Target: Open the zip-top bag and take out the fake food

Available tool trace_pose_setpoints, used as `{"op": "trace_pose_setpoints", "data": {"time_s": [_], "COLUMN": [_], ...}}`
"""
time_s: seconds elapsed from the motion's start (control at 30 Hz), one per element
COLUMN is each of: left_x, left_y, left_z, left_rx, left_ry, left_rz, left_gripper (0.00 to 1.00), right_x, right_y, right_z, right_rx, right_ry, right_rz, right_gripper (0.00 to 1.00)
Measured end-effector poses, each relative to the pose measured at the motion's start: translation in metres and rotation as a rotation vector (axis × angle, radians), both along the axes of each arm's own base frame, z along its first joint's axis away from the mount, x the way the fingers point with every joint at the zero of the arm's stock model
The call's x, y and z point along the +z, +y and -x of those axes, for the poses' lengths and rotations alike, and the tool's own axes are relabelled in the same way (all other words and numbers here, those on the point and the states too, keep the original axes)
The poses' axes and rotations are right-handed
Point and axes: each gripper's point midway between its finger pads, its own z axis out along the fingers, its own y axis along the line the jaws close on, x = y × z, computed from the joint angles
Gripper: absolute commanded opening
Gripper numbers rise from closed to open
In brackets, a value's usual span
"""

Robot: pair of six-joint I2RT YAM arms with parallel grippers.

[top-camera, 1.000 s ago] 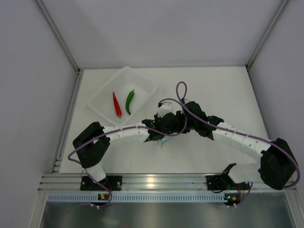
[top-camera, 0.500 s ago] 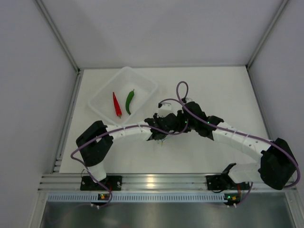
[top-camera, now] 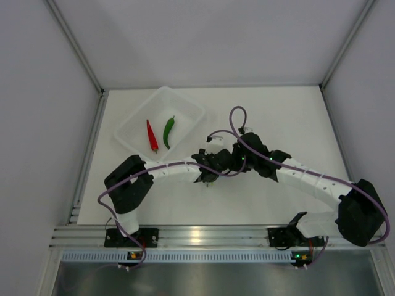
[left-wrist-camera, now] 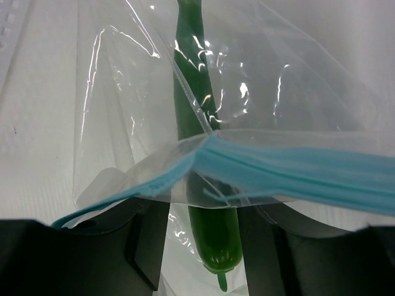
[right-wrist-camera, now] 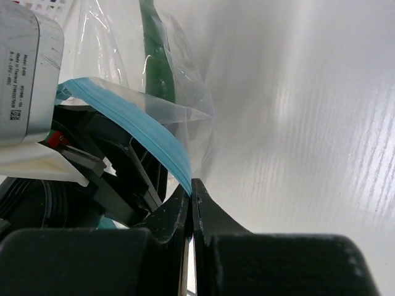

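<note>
The zip-top bag (left-wrist-camera: 259,92) is clear and crinkly, and its light blue zip strip (left-wrist-camera: 296,176) runs across the left wrist view. A green chili (left-wrist-camera: 213,237) of the fake food lies lengthwise in it, stem end between the fingers (left-wrist-camera: 145,246) of my left gripper (left-wrist-camera: 207,216). Those jaws stand apart, with a gap on the chili's left side. My right gripper (right-wrist-camera: 192,185) is shut on the end of the zip strip (right-wrist-camera: 136,123). From above, both grippers (top-camera: 210,165) meet mid-table and cover the bag. A red chili (top-camera: 151,135) and another green chili (top-camera: 168,131) lie in a clear tub (top-camera: 188,106).
The clear rigid tub sits at the back left of the white table, just beyond the left forearm (top-camera: 166,171). The right arm (top-camera: 302,176) reaches in from the right. Grey walls (top-camera: 49,123) close in on both sides, and a metal rail (top-camera: 197,234) runs along the near edge.
My left arm has pushed a little right toward the bag and its jaws have widened. The right gripper has kept its pinch on the zip strip and barely moved.
</note>
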Motion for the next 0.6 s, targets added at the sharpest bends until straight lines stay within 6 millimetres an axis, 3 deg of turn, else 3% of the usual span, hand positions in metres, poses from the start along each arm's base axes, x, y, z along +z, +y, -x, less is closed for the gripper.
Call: {"op": "trace_pose_setpoints", "data": {"time_s": [0.33,0.6], "left_x": [-0.016,-0.030], "left_y": [-0.012,-0.015], "left_z": [0.001,0.001], "left_rx": [-0.015,-0.009], "left_ry": [0.059,0.111], "left_rz": [0.019,0.051], "left_gripper": [0.53,0.36], "right_x": [-0.012,-0.016], "right_y": [-0.018,-0.021], "right_z": [0.001,0.003], "right_rx": [-0.043,-0.043], "right_ry": [0.020,0.027], "right_rz": [0.062,0.075], "right_gripper": [0.00,0.00]}}
